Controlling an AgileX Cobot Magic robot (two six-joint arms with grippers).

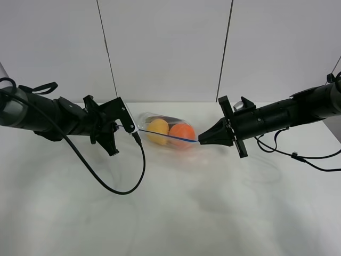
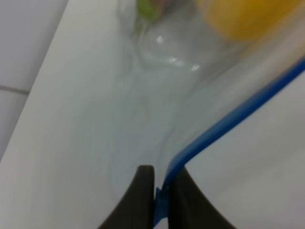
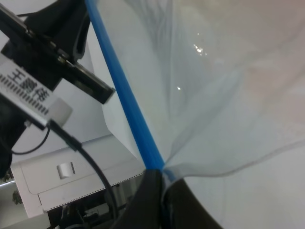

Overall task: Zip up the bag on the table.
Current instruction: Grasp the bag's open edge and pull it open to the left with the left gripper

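The clear plastic bag (image 1: 165,130) lies at the far middle of the white table (image 1: 176,213), with a yellow fruit (image 1: 158,129) and an orange (image 1: 182,133) inside. Its blue zipper strip (image 1: 169,137) is stretched taut between my two grippers. My left gripper (image 1: 136,131) is shut on the strip's left end (image 2: 162,198). My right gripper (image 1: 201,140) is shut on the strip's right end (image 3: 153,164). In the left wrist view the yellow fruit (image 2: 238,19) is blurred, with something green (image 2: 145,9) beside it. The dark vegetable is not clearly seen.
A black cable (image 1: 114,184) loops from the left arm over the table in front of the bag. Another cable (image 1: 298,157) trails from the right arm at the right. White wall panels (image 1: 165,48) stand behind the table.
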